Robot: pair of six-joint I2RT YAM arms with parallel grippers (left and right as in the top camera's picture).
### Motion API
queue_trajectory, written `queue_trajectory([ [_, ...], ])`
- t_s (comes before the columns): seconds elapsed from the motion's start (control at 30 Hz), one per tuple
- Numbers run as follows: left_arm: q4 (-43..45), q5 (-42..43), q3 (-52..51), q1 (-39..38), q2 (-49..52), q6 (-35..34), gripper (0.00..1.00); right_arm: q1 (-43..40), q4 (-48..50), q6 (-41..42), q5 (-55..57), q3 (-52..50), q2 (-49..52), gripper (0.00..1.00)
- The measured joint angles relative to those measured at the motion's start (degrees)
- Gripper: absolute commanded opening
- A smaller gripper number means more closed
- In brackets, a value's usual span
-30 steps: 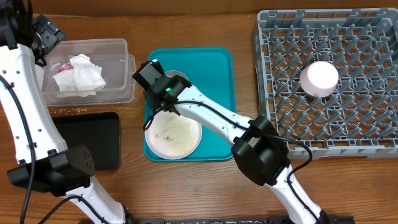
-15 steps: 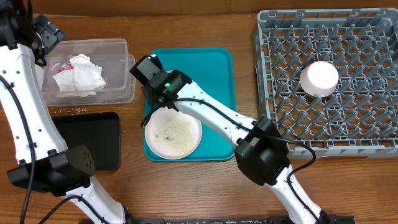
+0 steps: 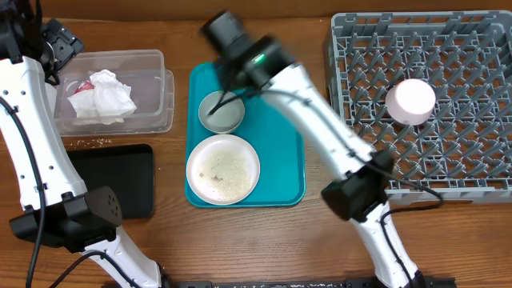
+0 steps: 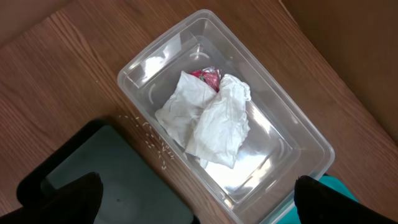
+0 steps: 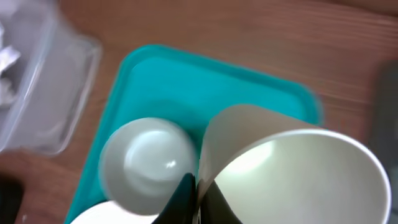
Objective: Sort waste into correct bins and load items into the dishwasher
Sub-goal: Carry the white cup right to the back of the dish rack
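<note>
My right gripper (image 5: 198, 186) is shut on the rim of a white cup (image 5: 292, 171), which hangs tilted over the teal tray (image 5: 161, 68). From overhead the pale grey bowl is at the tray's far end under the gripper (image 3: 222, 99). The bowl stands on the tray just left of the cup. The large white plate (image 3: 223, 169), speckled with rice, lies on the tray's near half. The pinkish bowl (image 3: 411, 101) sits upside down in the grey rack (image 3: 464, 48). My left gripper (image 4: 202, 204) stands open above the clear tub (image 4: 298, 134), which holds napkins (image 4: 211, 121) and a red wrapper (image 4: 208, 75).
A black tray (image 3: 112, 180) lies in front of the clear tub (image 3: 160, 112). Loose rice grains (image 4: 154, 142) are scattered on the wood between them. The rack fills the table's right side, and the teal tray (image 3: 284, 88) sits between tub and rack.
My right gripper closed on the white cup's rim and the arm swung up and toward the table's far side, carrying the cup. The left arm has not moved.
</note>
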Motion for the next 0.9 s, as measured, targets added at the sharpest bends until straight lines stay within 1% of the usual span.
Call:
queue_trajectory([
  [0.13, 0.0, 0.0, 0.0, 0.0, 0.0, 0.0, 1.00, -9.0, -6.5, 0.0, -4.1, 7.6, -0.1, 0.04],
  [0.2, 0.0, 0.0, 0.0, 0.0, 0.0, 0.0, 1.00, -14.8, -8.3, 0.0, -8.9, 9.9, -0.4, 0.04],
  [0.3, 0.0, 0.0, 0.0, 0.0, 0.0, 0.0, 1.00, -24.5, -9.1, -0.5, -19.1, 10.7, -0.7, 0.04],
  [0.33, 0.0, 0.0, 0.0, 0.0, 0.0, 0.0, 1.00, -29.2, -9.2, -1.4, -24.9, 10.6, -0.7, 0.04],
  [0.37, 0.0, 0.0, 0.0, 0.0, 0.0, 0.0, 1.00, -30.7, -9.2, -1.7, -27.1, 10.4, -0.7, 0.04],
  [0.43, 0.0, 0.0, 0.0, 0.0, 0.0, 0.0, 1.00, -36.7, -8.6, -3.5, -35.2, 9.6, -0.7, 0.04],
  [0.6, 0.0, 0.0, 0.0, 0.0, 0.0, 0.0, 1.00, -50.8, -4.6, -7.9, -55.2, 4.2, -0.7, 0.04],
  [0.73, 0.0, 0.0, 0.0, 0.0, 0.0, 0.0, 1.00, -56.3, 1.9, -9.3, -65.9, -2.6, -0.7, 0.04],
  [0.9, 0.0, 0.0, 0.0, 0.0, 0.0, 0.0, 1.00, -58.0, 14.4, -9.7, -77.4, -14.5, -0.7, 0.04],
])
